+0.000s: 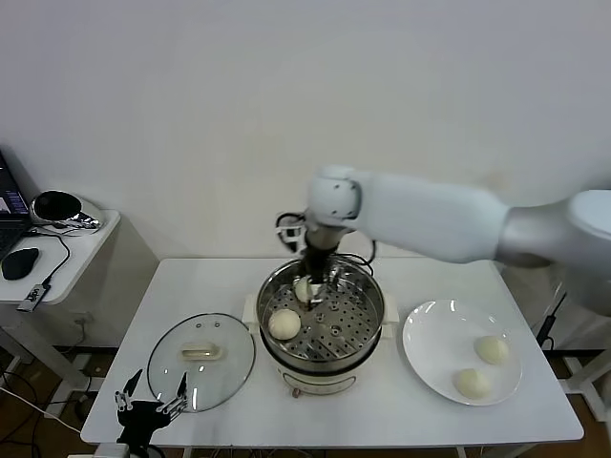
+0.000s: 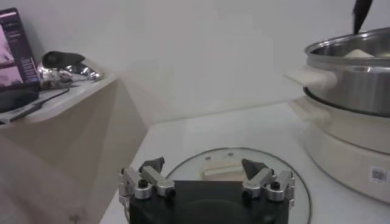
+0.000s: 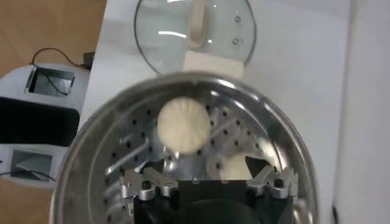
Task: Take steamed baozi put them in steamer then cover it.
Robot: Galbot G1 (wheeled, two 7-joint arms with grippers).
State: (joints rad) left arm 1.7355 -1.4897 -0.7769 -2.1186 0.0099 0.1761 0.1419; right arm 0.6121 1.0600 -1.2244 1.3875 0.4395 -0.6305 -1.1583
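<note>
While the right claw [image 1: 311,286] hangs inside the steamer [image 1: 368,329], fingers spread around one baozi [image 3: 234,168], a second baozi [image 1: 284,323] lies on the perforated tray. Two baozi [image 1: 492,349] remain on the plate [image 1: 425,339] beside the steamer. Cover [image 1: 229,358] lies flat on the table [image 1: 391,405] beside the steamer; left claw [image 1: 151,399] open, empty, at the cover's edge.

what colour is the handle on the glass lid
Cream-white; the handle on the lid shows best in the right wrist view.

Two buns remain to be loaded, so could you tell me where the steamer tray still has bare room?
The steamer tray is bare on its plate-facing side. It is crowded on the lid side, with one baozi lying there and the right end effector over another.
</note>
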